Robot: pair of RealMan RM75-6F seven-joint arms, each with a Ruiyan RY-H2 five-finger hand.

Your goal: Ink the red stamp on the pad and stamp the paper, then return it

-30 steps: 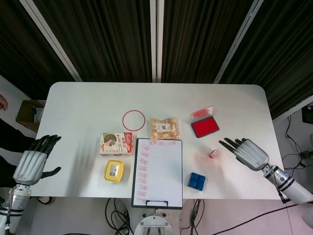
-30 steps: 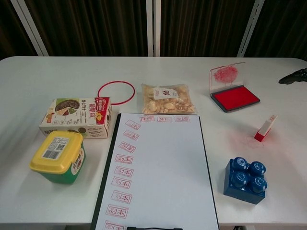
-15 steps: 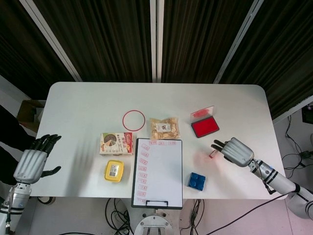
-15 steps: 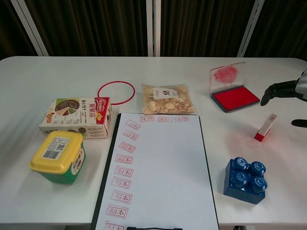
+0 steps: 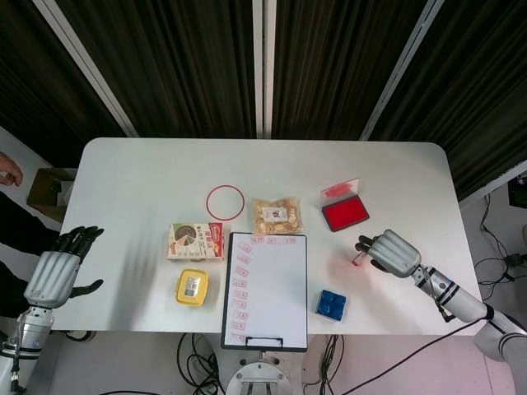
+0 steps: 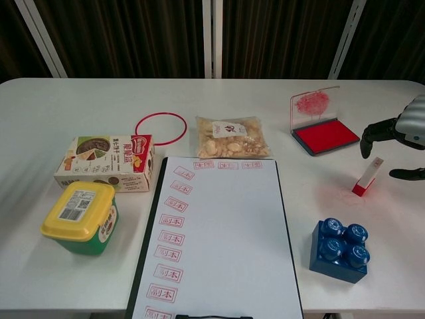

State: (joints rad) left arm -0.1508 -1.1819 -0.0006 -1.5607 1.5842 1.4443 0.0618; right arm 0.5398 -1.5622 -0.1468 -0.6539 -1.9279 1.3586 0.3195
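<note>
While the slim red stamp [image 6: 367, 177] leans tilted on a smudge of red ink near the right edge of the glossy white worktop [image 5: 140, 181], the right hand [image 5: 389, 252] arches over it, dark fingers [image 6: 376, 131] curled down on either side, parted, not gripping it. Ink pad [image 6: 325, 136]: flat red rectangle, clear hinged lid upright, toward the far right corner. Paper [image 6: 222, 239]: smooth white sheet on a black clipboard at the front edge, red imprints along top and left margins. Left hand [image 5: 56, 274] spread, empty, at the left edge.
</note>
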